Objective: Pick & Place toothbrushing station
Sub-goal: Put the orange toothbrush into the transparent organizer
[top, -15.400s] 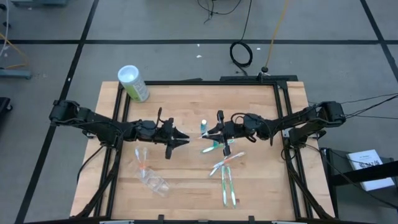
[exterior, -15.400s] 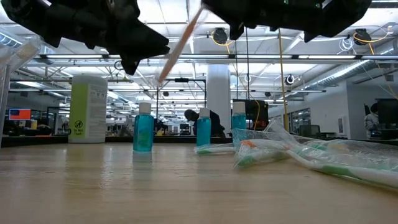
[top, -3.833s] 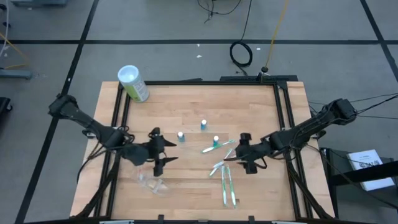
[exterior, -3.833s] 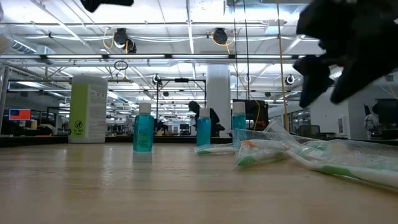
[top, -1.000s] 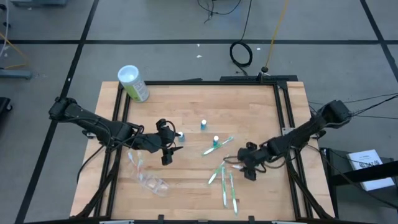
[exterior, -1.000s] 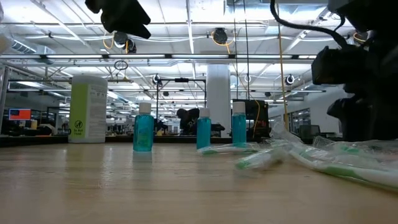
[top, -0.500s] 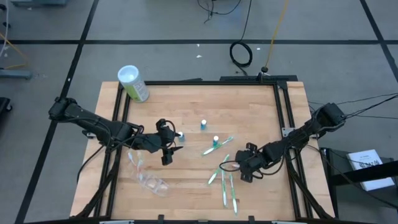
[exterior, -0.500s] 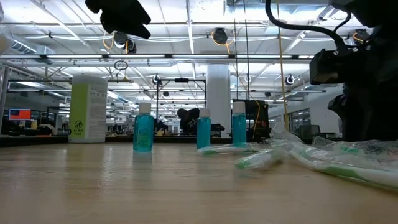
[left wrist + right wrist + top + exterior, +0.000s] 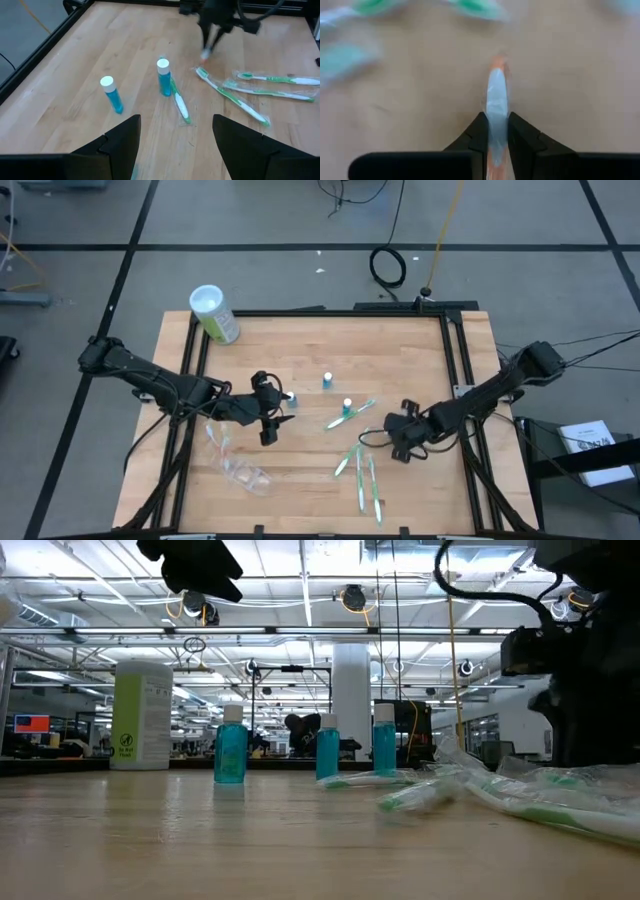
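I see the right end effector (image 9: 393, 438) pinched tight on an orange-accent toothbrush (image 9: 497, 107), w/ the green toothbrushes (image 9: 361, 471) lying on the desk (image 9: 300, 345) just beside it. Left end effector (image 9: 272, 412) spread wide, hovering next to the white-capped tubes (image 9: 163, 77), which stand upright near desk centre.

- Three small blue tubes with white caps are standing upright mid-table: one (image 9: 291, 396) is sitting just beside the left arm's tip, one (image 9: 327, 381) farther back, one (image 9: 347, 406) touching a green-accented toothbrush (image 9: 352, 412)
- Wrapped green toothbrushes (image 9: 367, 483) are lying loosely fanned toward the front
- An orange-accented toothbrush (image 9: 496, 107) is being pinched between dark fingers
- A clear plastic holder (image 9: 245, 473) is standing upright front-left
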Controlling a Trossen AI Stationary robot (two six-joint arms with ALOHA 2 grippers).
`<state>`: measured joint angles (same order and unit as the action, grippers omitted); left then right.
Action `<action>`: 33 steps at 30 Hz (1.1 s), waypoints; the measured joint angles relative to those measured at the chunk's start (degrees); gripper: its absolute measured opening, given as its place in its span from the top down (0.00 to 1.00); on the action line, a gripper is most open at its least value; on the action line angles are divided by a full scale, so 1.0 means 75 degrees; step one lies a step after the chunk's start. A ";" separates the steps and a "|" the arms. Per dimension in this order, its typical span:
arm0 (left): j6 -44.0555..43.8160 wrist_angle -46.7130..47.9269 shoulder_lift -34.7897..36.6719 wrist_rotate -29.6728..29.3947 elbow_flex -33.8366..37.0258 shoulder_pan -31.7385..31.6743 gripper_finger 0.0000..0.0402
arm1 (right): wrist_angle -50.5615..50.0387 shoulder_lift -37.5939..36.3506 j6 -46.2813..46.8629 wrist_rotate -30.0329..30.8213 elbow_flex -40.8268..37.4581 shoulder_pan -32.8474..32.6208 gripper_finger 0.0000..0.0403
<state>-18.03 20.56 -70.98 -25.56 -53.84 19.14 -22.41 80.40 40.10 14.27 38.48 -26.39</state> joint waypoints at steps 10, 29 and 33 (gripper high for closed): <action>0.1257 -0.1640 -0.0223 -0.0018 -0.0009 -0.0015 0.37 | 0.3476 -0.2307 -0.3445 0.3118 0.0163 0.0018 0.91; 0.3740 -0.7228 -0.2728 0.1296 -0.0003 -0.0884 0.37 | 1.2154 -0.1188 -0.7736 -0.0496 -0.0210 0.1478 0.91; 0.3640 -0.8055 -0.3081 0.1836 -0.0003 -0.1172 0.37 | 1.2410 -0.0969 -0.7606 -0.0874 -0.0210 0.1696 0.91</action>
<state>9.27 -39.85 -94.08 -11.79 -53.87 10.35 70.66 73.13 -16.94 7.71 36.91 -13.67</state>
